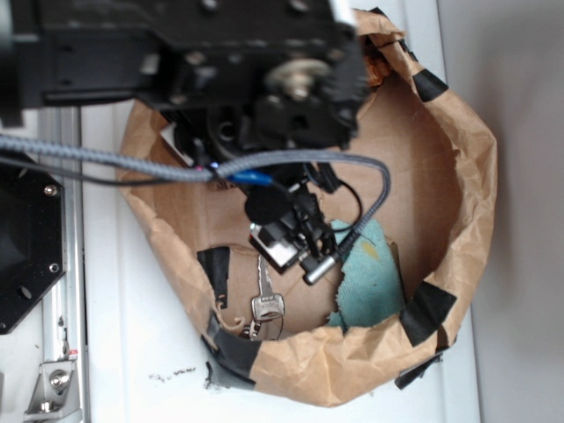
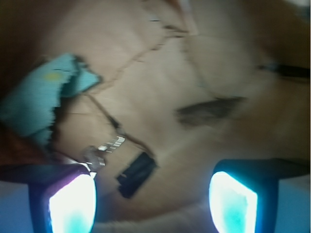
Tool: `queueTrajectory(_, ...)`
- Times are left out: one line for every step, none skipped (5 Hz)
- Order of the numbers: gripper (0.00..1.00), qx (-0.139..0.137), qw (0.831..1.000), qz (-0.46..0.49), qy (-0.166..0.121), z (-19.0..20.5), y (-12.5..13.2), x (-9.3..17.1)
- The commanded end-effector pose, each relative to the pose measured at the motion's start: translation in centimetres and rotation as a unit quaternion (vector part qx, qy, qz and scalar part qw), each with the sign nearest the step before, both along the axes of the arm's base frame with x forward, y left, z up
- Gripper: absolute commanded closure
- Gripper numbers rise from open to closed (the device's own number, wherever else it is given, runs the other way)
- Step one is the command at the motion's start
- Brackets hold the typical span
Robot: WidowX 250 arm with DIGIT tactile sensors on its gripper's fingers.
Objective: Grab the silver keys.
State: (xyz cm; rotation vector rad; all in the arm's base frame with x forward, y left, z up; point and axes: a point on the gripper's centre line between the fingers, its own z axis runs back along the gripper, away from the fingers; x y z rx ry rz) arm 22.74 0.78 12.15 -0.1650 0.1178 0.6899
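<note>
**Open Gripper Hangs Over Keys in Paper Nest**

The black robot gripper (image 2: 153, 199), its two glowing pads wide apart and holding nothing, hangs inside a crumpled brown paper bag (image 1: 458, 141) patched with black tape. The small silver metal keys (image 1: 267, 307) lie on the bag's floor near its taped rim, apart from the fingers. A ragged teal cloth scrap (image 1: 368, 278) lies just beside the keys.

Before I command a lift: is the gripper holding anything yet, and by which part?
Nothing is held. The gripper is open with bare floor between its fingers; the small silver metal keys lie on the bag's floor, well below the fingertips, ungrasped.
</note>
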Motion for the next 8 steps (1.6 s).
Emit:
queueTrajectory(0.0,-0.016,0.999,0.018,-0.037,-1.9,-1.0,1.9)
queueTrajectory(0.0,-0.02,1.0,-0.003,-0.003,-3.7,-3.4,2.5)
queueTrajectory(0.0,-0.02,1.0,-0.003,-0.003,-3.7,-3.4,2.5)
queueTrajectory(0.0,-0.02,1.0,-0.003,-0.003,-3.7,-3.4,2.5)
queueTrajectory(0.0,-0.02,1.0,-0.003,-0.003,-3.7,-3.4,2.5)
queueTrajectory(0.0,-0.02,1.0,-0.003,-0.003,-3.7,-3.4,2.5)
queueTrajectory(0.0,-0.018,0.999,0.027,-0.008,-4.2,-4.1,2.5)
queueTrajectory(0.0,-0.021,0.999,0.042,-0.025,-4.3,-4.8,2.1)
